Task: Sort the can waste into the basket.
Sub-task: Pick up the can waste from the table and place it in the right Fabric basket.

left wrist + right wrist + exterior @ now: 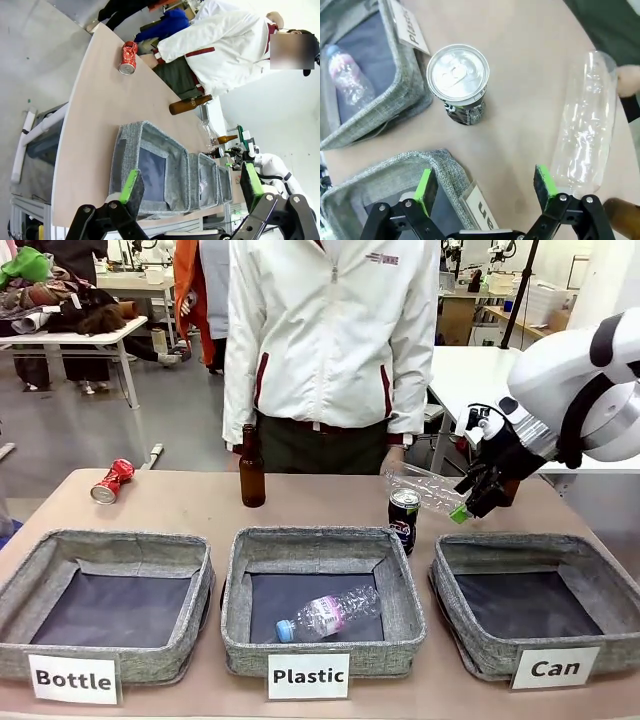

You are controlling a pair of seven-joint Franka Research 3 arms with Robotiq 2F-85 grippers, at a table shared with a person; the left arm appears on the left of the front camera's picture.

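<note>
The right claw (468, 508) hangs in the air just right of the dark can (404, 520), its green-padded fingers spread wide apart with nothing between them. In the right wrist view this claw (485, 186) looks straight down on the dark can (458, 82), which stands upright on the desk (180, 505), silver top up. A clear plastic bottle (425, 490) lies on the desk behind and to the right of the dark can, its near end right beside one of the claw's fingers. I cannot tell whether it touches. The person's hand (393, 460) is just beside its far end. The basket (600, 570) labelled "Can" lies to the right of and nearer than the dark can, with its dark base bare. The dark can stands outside it, just beside the back corner of the "Plastic" basket (320, 537). That basket holds a crumpled bottle with a blue cap (325, 615). A brown glass bottle (252, 468) stands upright to the left of the dark can and a little farther back. The crushed red can (111, 481) lies on its side well apart to the left of the dark can, behind the "Bottle" basket (100, 540). The left claw (192, 187) is spread open and empty, well above the desk edge on the far side of the baskets from the dark can.
</note>
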